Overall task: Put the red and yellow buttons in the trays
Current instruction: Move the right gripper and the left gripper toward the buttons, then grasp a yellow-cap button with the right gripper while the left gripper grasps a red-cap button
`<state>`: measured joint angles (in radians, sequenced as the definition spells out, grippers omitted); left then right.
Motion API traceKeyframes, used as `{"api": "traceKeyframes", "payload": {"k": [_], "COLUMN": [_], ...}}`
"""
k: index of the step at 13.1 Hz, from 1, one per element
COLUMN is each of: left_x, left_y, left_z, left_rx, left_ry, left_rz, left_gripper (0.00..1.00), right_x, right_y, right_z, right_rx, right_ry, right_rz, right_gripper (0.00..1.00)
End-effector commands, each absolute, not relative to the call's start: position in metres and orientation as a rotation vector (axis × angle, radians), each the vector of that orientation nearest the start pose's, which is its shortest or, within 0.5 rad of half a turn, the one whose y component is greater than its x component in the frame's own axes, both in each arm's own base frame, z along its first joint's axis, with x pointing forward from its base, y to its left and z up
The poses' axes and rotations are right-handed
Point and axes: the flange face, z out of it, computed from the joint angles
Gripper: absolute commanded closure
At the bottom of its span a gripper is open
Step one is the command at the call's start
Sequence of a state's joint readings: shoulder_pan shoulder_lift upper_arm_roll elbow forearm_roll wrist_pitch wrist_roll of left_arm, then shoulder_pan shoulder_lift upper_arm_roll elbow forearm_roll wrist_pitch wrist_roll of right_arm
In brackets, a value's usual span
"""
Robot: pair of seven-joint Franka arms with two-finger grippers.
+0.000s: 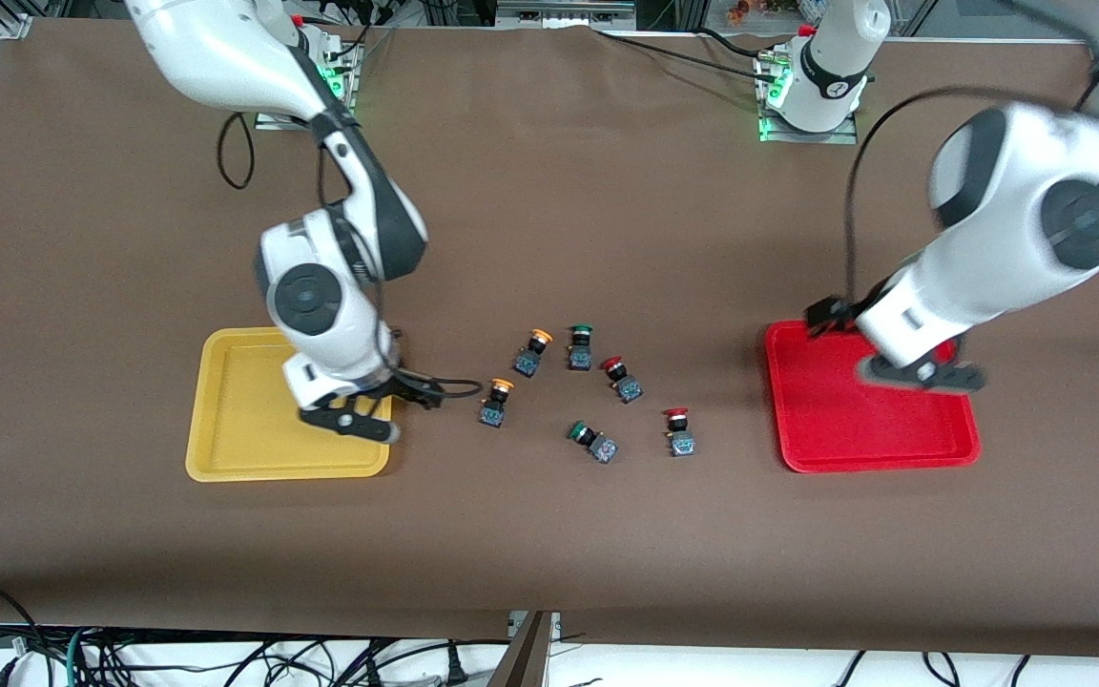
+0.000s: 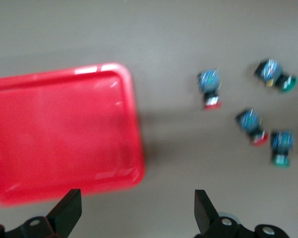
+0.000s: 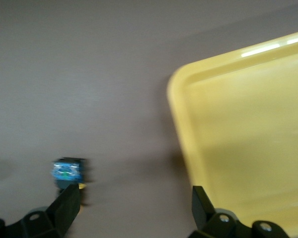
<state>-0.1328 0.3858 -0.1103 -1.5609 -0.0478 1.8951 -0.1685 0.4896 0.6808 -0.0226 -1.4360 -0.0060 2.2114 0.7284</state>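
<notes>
Yellow tray (image 1: 244, 420) and red tray (image 1: 845, 420) hold nothing; both grippers' jaws apart.

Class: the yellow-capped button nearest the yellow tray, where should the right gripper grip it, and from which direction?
Probably from above, closing the right gripper across the dark block body of the yellow-capped button: its flat sides should suit the fingers better than the rounded cap, and it lies apart from the other buttons.

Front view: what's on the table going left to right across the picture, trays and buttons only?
yellow tray → yellow button → yellow button → green button → green button → red button → red button → red tray
</notes>
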Motion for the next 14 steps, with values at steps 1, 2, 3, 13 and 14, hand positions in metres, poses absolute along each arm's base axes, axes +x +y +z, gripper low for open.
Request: {"api": "traceKeyframes", "payload": {"k": [1, 2, 3, 13, 14], "left_x": [0.714, 0.726, 0.732, 0.698, 0.693], "left_y": [-0.194, -0.198, -0.199, -0.279, -0.278], "left_z": [0.359, 0.334, 0.316, 0.196, 0.187], "left_rx": [-3.26, -3.271, -3.278, -3.183, -3.161], "left_ry": [-0.026, -0.039, -0.047, 0.17, 0.201], "left_rz": [-0.049, -0.106, -0.172, -0.177, -0.158], "left_gripper": [0.0, 0.0, 0.0, 0.0, 0.0], "right_x": [0.657, 0.656, 0.652, 0.636, 0.635], "right_y": [0.368, 0.375, 0.384, 0.415, 0.416], "right_z": [0.278, 0.264, 0.252, 0.19, 0.189], "right_rx": [-3.035, -3.031, -3.028, -3.006, -3.002], "right_ry": [0.444, 0.44, 0.423, 0.381, 0.372], "right_rz": [-0.209, -0.214, -0.226, -0.274, -0.279], "right_gripper": [0.0, 0.0, 0.0, 0.29, 0.51]}}
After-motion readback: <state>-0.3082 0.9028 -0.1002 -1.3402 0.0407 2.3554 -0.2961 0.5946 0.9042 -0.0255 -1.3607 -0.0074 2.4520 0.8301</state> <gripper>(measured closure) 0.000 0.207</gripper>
